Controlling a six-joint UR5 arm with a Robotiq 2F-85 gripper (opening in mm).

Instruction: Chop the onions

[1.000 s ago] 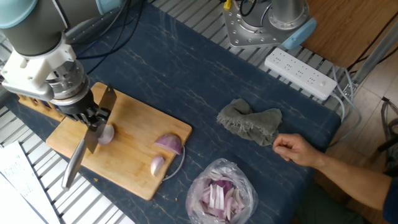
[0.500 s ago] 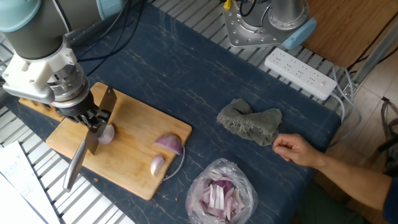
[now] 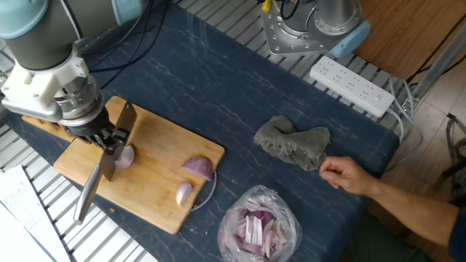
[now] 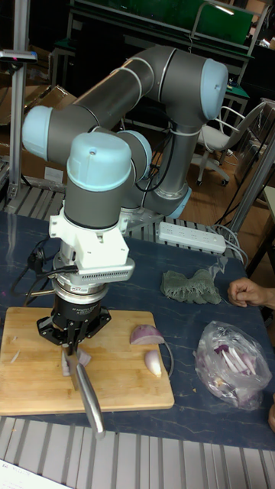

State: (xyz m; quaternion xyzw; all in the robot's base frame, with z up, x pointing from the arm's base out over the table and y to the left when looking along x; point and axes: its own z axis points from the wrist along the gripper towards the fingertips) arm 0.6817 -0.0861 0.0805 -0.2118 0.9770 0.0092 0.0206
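The gripper (image 3: pixel 108 135) is clamped on the blade of a knife (image 3: pixel 93 182), held low over the left part of the cutting board (image 3: pixel 156 207), presumably so the blade can come down on the small onion piece (image 3: pixel 125 156) just beside it. The blade's long axis runs diagonally toward the near-left edge of the surface (image 3: pixel 218 87), handle pointing past the board's rim. Two more onions wait right of it: a larger wedge (image 3: pixel 198 169), purple curve up, and a smaller pale wedge (image 3: pixel 184 193), its long axis running near to far. A bag of slivers (image 3: pixel 258 225) sits off the board, likely finished cuts.
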